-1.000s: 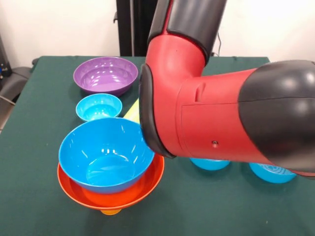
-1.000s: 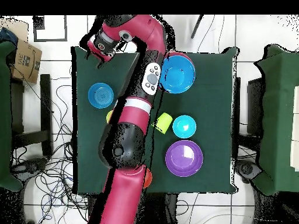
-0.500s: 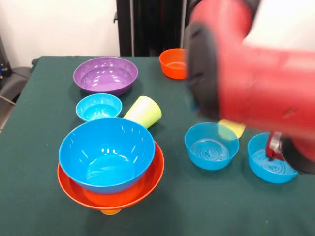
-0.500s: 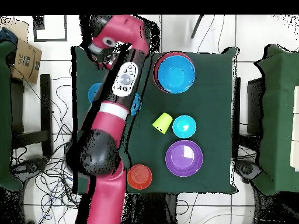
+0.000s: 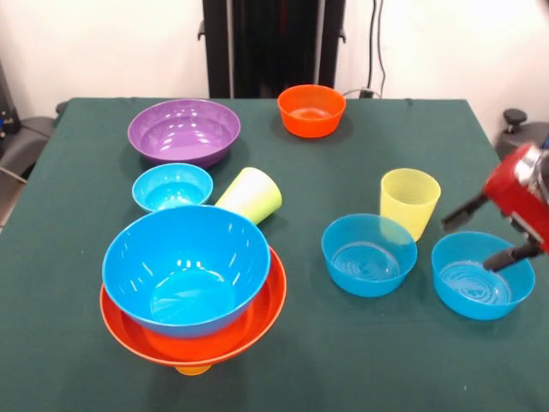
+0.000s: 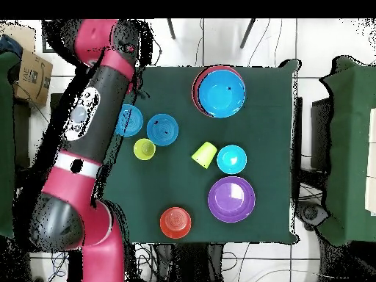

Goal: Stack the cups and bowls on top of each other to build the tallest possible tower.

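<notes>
The tower stands at the front left: a big blue bowl (image 5: 184, 266) nested in a wider orange bowl (image 5: 214, 342) over an orange cup (image 5: 193, 370); from overhead the tower (image 6: 219, 92) is at the top. A lime green cup (image 5: 250, 196) lies on its side. Behind two medium blue bowls (image 5: 369, 254) (image 5: 482, 276) stands a pale yellow cup (image 5: 409, 202), upright. My gripper (image 5: 470, 244) is open at the right edge, raised just in front of the right medium bowl's near rim, holding nothing.
A purple bowl (image 5: 184, 130), a small blue bowl (image 5: 171, 186) and a small orange bowl (image 5: 311, 109) sit toward the back. Overhead, the red arm (image 6: 88, 117) runs along the table's left edge, partly over one medium blue bowl (image 6: 129, 120).
The arm swung away from in front of the camera to the table's right side in the front view, uncovering the cups and bowls. None of them moved.
</notes>
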You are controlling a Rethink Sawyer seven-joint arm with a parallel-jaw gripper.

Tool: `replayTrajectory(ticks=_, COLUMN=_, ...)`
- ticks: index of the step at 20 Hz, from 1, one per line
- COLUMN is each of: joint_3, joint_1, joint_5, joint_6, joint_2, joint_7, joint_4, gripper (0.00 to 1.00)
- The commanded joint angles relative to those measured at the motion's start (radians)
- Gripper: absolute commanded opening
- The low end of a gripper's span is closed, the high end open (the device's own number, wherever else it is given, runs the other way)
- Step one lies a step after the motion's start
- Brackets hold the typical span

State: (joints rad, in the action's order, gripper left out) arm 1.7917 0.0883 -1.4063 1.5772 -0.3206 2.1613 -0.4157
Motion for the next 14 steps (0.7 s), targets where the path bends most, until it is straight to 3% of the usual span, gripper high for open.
replayTrajectory(ticks=1, joint_3=0.042, joint_1=0.056, joint_5=0.187, joint_6=-0.106, joint_2=-0.001, joint_7=0.46, joint_4=-0.163, gripper=1.0)
replayTrajectory(ticks=4, joint_3=0.009, joint_1=0.075, joint_5=0.206, joint_6=-0.132, joint_2=-0.009, joint_7=0.509, joint_4=-0.177, gripper=1.0)
replayTrajectory(ticks=8, joint_3=-0.04, joint_1=0.067, joint_5=0.235, joint_6=-0.1, joint_2=0.015, joint_7=0.498, joint_4=-0.147, gripper=1.0)
replayTrajectory(ticks=12, joint_3=-0.128, joint_1=0.068, joint_5=0.252, joint_6=-0.13, joint_2=0.033, joint_7=0.422, joint_4=-0.147, gripper=1.0)
replayTrajectory(ticks=14, joint_3=-0.238, joint_1=0.087, joint_5=0.25, joint_6=-0.199, joint_2=0.044, joint_7=0.323, joint_4=-0.186, gripper=1.0)
